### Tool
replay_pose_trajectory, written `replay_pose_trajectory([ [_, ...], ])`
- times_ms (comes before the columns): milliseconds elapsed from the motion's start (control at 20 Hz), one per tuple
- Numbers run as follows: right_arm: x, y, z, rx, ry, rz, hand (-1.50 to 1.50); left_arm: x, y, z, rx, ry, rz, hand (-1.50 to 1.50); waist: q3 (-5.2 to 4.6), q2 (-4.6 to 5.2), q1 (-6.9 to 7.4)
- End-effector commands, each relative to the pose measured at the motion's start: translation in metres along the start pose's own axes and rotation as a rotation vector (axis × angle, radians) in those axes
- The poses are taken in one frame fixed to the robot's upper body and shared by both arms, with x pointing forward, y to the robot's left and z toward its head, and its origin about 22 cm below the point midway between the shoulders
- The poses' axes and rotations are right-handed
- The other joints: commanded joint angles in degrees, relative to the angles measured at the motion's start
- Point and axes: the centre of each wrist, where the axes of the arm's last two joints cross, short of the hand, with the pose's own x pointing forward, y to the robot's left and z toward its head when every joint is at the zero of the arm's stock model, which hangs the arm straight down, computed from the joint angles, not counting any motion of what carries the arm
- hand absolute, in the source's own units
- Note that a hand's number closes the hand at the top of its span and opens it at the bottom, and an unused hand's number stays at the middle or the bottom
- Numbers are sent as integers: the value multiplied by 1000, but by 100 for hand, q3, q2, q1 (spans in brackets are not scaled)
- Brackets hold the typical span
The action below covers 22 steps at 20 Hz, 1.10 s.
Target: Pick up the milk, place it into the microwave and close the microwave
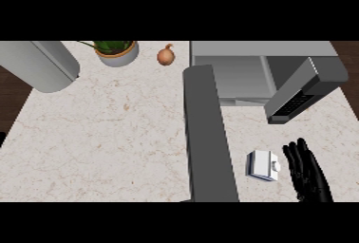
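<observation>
The milk (262, 165) is a small white carton with a round cap, standing on the counter near the front right. My right hand (307, 172) is just to its right, fingers straight and pointing away from me, open, a narrow gap from the carton. The microwave (259, 48) stands at the back right with its cavity (242, 78) exposed. Its open door (207, 137) swings out toward me as a long grey slab left of the milk. My left hand does not show.
The microwave's keypad panel (303, 92) juts out above the right hand. A potted plant (117, 51) and an onion (165, 56) sit at the back. A big grey cylinder (38, 64) lies at the back left. The marble counter (105, 142) stretches left of the door.
</observation>
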Motion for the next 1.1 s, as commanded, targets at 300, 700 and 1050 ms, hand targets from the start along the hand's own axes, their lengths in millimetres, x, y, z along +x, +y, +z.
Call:
replay_pose_trajectory([
  [300, -48, -18, 19, -32, 66, 15, -150, 14, 9, 28, -4, 5, 1, -150, 1, 0, -5],
  [700, -109, -17, 8, -107, 126, 24, -150, 13, 12, 23, -12, 6, 3, -150, 1, 12, 1],
  [1050, -149, -56, 28, -154, 179, 52, -150, 9, 40, 25, 0, 12, 5, -150, 1, 12, 0],
])
